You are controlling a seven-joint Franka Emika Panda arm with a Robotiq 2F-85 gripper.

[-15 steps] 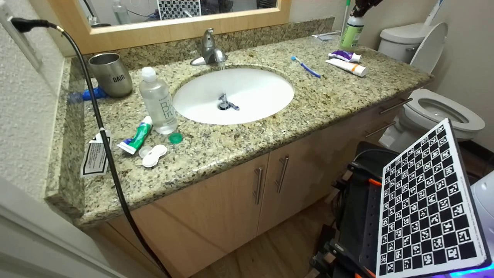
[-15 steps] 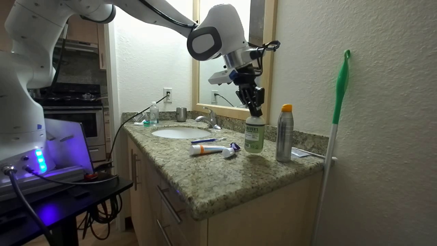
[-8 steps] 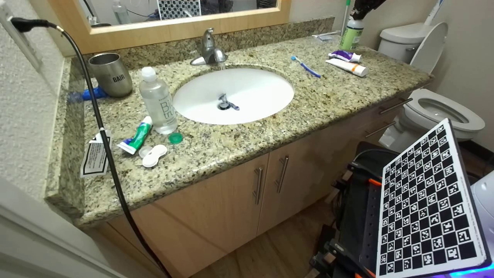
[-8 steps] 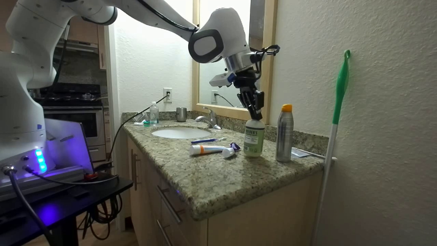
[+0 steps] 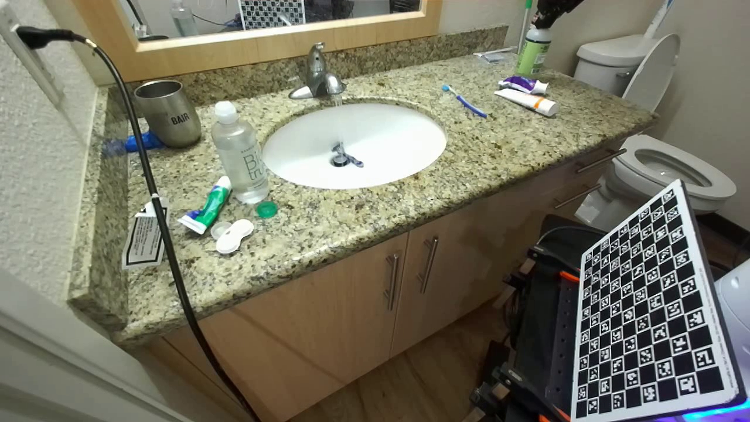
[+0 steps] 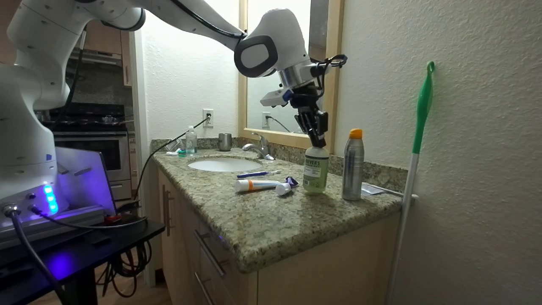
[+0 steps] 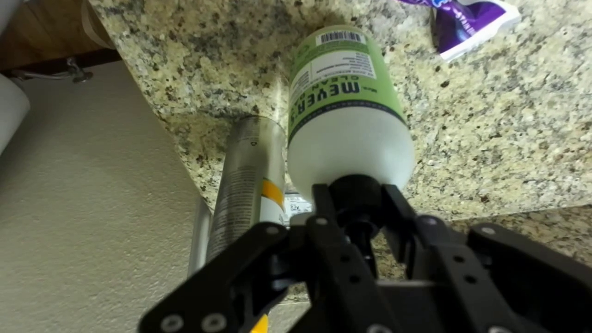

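My gripper (image 7: 356,192) is closed around the black neck piece (image 7: 357,208) of a green soap bottle (image 7: 340,69), with one finger on each side. The bottle, white at the shoulder and labelled "Meyer's", hangs or stands upright at the far end of the granite counter, and whether its base touches the stone I cannot tell. In an exterior view the same bottle (image 6: 315,171) is under the dark fingers, between a silver spray can (image 6: 353,165) with an orange cap and the toothpaste tubes. Close by lie a white tube (image 5: 527,102) with an orange band and a purple tube (image 5: 521,85).
A blue toothbrush (image 5: 464,102) lies beside the white sink (image 5: 404,140), with running water under the faucet (image 5: 319,73). At the opposite end are a steel mug (image 5: 170,117), a clear bottle (image 5: 241,158) and a green tube (image 5: 210,206). A green-handled pole (image 6: 423,101) leans on the wall.
My gripper and the green bottle have come down slightly over the second, with a tiny rise since the middle frames. A longer stream of water now shows below the faucet.
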